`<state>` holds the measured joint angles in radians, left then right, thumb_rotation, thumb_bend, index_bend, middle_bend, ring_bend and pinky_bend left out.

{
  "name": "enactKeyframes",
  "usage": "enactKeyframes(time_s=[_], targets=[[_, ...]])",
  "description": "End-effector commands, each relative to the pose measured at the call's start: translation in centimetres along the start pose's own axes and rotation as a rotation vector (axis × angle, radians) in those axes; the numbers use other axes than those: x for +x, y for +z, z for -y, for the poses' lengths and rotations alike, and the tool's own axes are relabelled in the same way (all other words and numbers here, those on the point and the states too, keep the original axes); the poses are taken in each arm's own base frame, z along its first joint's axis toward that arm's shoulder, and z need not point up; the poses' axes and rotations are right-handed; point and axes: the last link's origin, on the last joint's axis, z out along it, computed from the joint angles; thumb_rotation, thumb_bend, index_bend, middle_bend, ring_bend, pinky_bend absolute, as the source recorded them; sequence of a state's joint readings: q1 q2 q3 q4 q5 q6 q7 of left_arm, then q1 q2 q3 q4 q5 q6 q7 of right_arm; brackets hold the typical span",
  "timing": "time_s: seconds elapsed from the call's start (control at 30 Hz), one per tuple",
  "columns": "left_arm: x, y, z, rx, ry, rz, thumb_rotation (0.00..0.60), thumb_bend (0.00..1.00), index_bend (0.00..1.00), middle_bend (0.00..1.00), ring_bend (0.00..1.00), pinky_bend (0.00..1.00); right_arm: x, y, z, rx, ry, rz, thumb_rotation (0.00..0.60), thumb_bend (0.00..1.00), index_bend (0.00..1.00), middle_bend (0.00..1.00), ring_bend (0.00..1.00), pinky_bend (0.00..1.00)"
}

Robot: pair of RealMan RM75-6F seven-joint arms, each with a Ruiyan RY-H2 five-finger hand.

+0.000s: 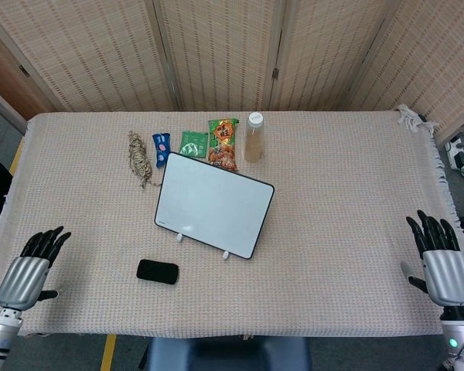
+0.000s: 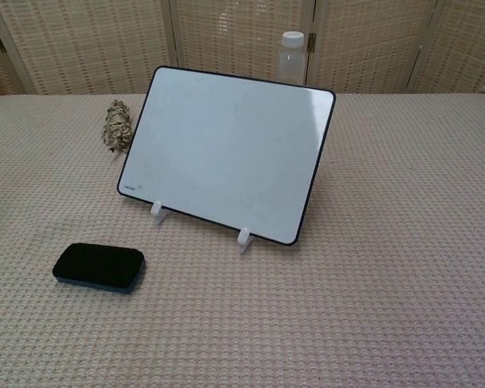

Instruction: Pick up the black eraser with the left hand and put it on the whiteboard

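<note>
Down at the near left corner of the counter (image 1: 340,255), the left hand (image 1: 27,272) hovers with its dark fingers spread and nothing in it — it is well apart from the black eraser (image 1: 157,271), which lies flat on the woven cloth to its right. At the near right edge the right hand (image 1: 446,272) is likewise empty, fingers apart and pointing toward the far side. Neither hand shows in the chest view.

The black eraser sits near the front edge, a little left of centre, just nearer than the lower left corner of the whiteboard (image 1: 213,204) and not touching it. From the chest view the whiteboard stands tilted back on two small white feet (image 2: 244,236), its white face bare inside a dark rim, and the eraser lies near and left of those feet.

Behind the whiteboard, along the far side, a row of small things: a bundle of twine (image 1: 140,158) at the left, then a blue packet (image 1: 161,147), a green packet (image 1: 192,144), an orange snack bag (image 1: 223,144) whose lower end is hidden by the board's top edge, and a clear bottle (image 1: 253,137) with a white cap — upright, at the right end of the row
</note>
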<state>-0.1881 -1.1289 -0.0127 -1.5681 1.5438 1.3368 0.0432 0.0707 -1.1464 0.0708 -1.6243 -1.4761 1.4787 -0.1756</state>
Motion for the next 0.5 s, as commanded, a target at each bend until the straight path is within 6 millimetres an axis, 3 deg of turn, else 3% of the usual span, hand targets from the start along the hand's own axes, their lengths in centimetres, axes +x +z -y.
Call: enactKeyframes(time_s=[0.03,0.07,0.13,0.23,0.3,0.4,0.5], targets=[[0.1,0.5,-0.1,-0.013,-0.012,-0.017,0.600,0.23,0.00,0.09,0.05,0.13,-0.3,0.5,0.1,-0.004,-0.007,0.014,0.600,0.33,0.00,0.00,0.00,0.00],[0.0,0.8,-0.2,-0.028,-0.021,-0.024,0.600,0.23,0.01,0.14,0.09,0.16,-0.4,0.6,0.2,-0.003,-0.010,0.019,0.600,0.34,0.00,0.00,0.00,0.00],[-0.3,1.3,-0.6,-0.079,-0.024,-0.003,0.600,0.23,0.06,0.30,0.22,0.34,-0.6,0.8,0.3,-0.001,-0.010,0.027,0.600,0.34,0.00,0.00,0.00,0.00],[-1.1,2.2,-1.6,-0.170,-0.090,0.137,0.600,0.22,0.11,0.70,0.56,0.78,-1.0,1.3,0.2,-0.009,-0.018,0.044,0.600,0.33,0.00,0.00,0.00,0.00],[-1.1,3.5,-2.1,-0.197,-0.126,0.217,0.600,0.22,0.15,0.88,0.71,0.91,-1.2,1.8,0.2,-0.019,-0.020,0.058,0.600,0.33,0.00,0.00,0.00,0.00],[-1.1,5.2,-2.8,-0.196,-0.157,0.237,0.600,0.22,0.20,0.99,0.86,1.00,-1.2,2.1,0.1,-0.026,-0.020,0.066,0.600,0.33,0.00,0.00,0.00,0.00],[-1.5,6.9,-4.1,-0.167,-0.263,0.225,0.600,0.22,0.23,1.00,0.92,1.00,-1.1,2.4,-0.2,-0.040,-0.007,0.069,0.600,0.34,0.00,0.00,0.00,0.00]])
